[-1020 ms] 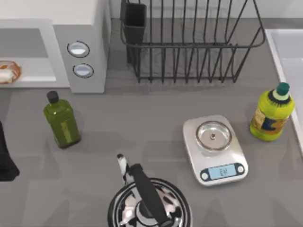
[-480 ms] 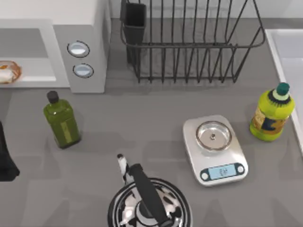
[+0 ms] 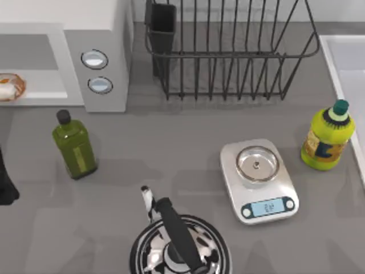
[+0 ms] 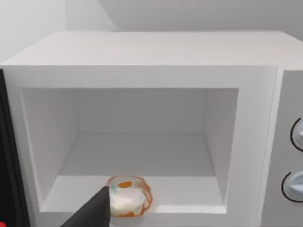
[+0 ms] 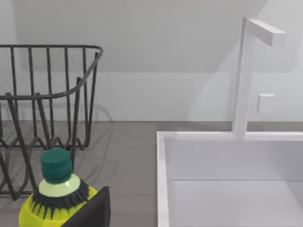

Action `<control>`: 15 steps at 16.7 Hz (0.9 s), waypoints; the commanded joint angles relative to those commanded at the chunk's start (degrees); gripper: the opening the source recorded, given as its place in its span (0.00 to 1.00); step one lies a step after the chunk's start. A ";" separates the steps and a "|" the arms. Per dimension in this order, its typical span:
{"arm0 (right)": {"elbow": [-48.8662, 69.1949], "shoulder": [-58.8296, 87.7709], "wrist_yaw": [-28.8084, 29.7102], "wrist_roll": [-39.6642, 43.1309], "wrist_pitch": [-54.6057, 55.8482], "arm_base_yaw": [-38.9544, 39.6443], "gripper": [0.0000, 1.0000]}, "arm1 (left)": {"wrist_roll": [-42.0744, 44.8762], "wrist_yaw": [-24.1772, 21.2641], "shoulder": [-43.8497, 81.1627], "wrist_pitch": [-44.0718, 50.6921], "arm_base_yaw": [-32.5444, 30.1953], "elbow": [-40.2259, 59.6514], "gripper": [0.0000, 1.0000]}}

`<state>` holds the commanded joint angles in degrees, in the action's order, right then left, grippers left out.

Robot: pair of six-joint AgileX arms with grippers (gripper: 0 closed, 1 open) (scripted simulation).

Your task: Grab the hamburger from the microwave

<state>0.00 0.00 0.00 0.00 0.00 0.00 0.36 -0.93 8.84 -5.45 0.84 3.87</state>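
The white microwave (image 3: 68, 34) stands at the table's back left with its cavity open. The hamburger (image 3: 10, 87), a small orange-brown bun with a pale patch, lies on the cavity floor close to the front lip. The left wrist view looks straight into the microwave (image 4: 151, 61), with the hamburger (image 4: 129, 196) low in the opening. A dark part of my left gripper (image 4: 92, 213) rises just in front of the bun. My left arm (image 3: 5, 182) is at the table's left edge, in front of the microwave. A dark part of my right gripper (image 5: 92, 213) hangs beside the yellow bottle (image 5: 54, 196).
An olive-green bottle (image 3: 74, 145) stands in front of the microwave's knob panel (image 3: 97, 71). A black wire dish rack (image 3: 228, 51) is at the back. A kettle (image 3: 177, 245), a kitchen scale (image 3: 259, 180), a yellow bottle (image 3: 327, 137) and a white sink (image 3: 348, 74) lie to the right.
My left arm at the table's left edge has shifted slightly back toward the microwave and farther left. Everything else has stayed put.
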 joint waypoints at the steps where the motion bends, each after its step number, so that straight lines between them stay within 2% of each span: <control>1: 0.00 0.00 0.00 0.00 0.00 0.00 1.00 | 0.14 -0.35 3.57 -2.05 0.30 1.45 1.00; 6: 0.00 0.00 0.00 0.00 0.00 0.00 1.00 | 1.04 -2.64 29.24 -15.51 2.18 10.92 1.00; 15: 0.00 0.00 0.00 0.00 0.00 0.00 1.00 | 2.97 -7.54 89.05 -44.29 6.05 31.10 1.00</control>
<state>0.00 0.00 0.00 0.00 0.00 0.00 3.33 -8.47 97.88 -49.73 6.89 34.96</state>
